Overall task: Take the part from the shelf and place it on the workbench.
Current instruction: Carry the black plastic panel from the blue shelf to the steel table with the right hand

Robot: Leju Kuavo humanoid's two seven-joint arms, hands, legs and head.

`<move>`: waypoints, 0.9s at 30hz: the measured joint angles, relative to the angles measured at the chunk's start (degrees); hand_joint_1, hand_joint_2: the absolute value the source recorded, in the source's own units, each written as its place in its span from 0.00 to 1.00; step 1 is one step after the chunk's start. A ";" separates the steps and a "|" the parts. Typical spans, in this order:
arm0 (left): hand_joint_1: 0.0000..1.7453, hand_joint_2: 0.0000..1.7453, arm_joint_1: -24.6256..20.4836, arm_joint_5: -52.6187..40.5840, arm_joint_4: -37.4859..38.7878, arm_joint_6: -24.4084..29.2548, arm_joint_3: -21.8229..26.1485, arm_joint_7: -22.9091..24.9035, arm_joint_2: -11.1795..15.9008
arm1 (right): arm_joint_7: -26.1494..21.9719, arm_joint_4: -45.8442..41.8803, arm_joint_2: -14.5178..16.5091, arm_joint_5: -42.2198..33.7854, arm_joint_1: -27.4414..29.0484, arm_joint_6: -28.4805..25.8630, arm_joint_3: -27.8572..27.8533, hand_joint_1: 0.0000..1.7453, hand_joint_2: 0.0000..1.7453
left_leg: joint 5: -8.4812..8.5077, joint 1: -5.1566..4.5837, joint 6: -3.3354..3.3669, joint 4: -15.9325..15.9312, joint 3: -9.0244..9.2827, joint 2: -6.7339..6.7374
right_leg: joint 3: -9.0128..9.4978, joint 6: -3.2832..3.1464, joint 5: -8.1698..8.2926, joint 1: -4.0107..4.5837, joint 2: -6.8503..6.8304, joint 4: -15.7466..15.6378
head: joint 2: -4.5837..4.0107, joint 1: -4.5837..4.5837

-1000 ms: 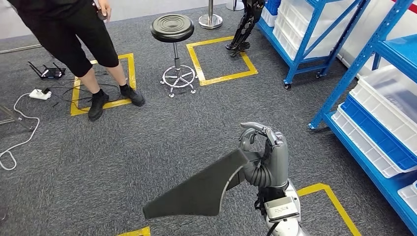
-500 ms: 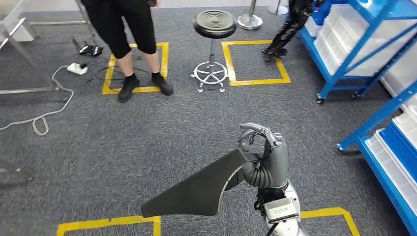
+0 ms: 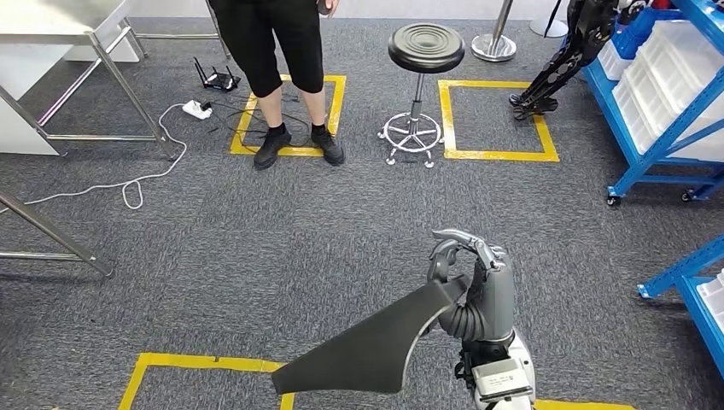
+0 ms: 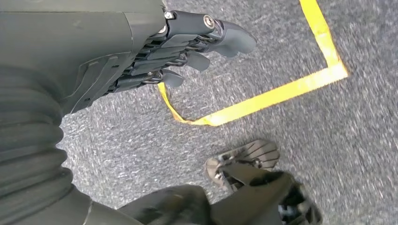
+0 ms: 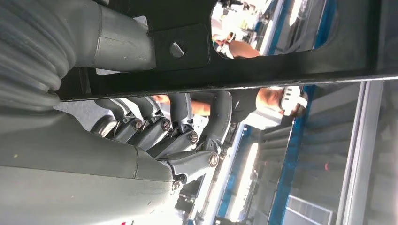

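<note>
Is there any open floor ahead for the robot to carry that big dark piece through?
The widest bare stretch is the grey carpet between the right hand holding the dark part and the person. It is crowded farther ahead, around the stool, cables and table legs at left, and blue shelves at right.

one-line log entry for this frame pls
right hand: holds flat dark grey wing-shaped part | left hand: empty, hangs over grey carpet | shelf step done | workbench placement not yet done
</note>
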 joint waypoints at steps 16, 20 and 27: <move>0.00 1.00 -0.45 1.06 -0.04 -5.42 0.35 3.39 0.80 | 0.72 -0.46 -0.31 -0.17 0.23 -0.22 -0.66 1.00 1.00 | 1.98 -0.16 2.87 -5.79 4.19 1.28 | -3.83 0.90 -4.99 0.80 -1.54 8.77 | -0.01 0.33; 0.00 1.00 -0.26 0.97 -0.03 -4.85 0.36 3.48 0.75 | 0.69 -0.64 -0.74 -0.53 1.53 -0.71 -1.57 1.00 1.00 | 2.35 -0.09 2.90 -5.76 3.83 -1.75 | -7.33 1.89 -6.13 0.34 -0.22 14.96 | -0.01 0.41; 0.00 1.00 0.15 0.89 -0.02 -4.50 0.40 3.73 0.69 | 0.51 -1.45 -0.94 -0.78 1.99 -0.97 -2.43 1.00 1.00 | 3.36 -0.08 0.85 -5.98 3.09 -5.35 | -0.28 1.32 0.04 0.06 2.19 -0.15 | -0.02 0.42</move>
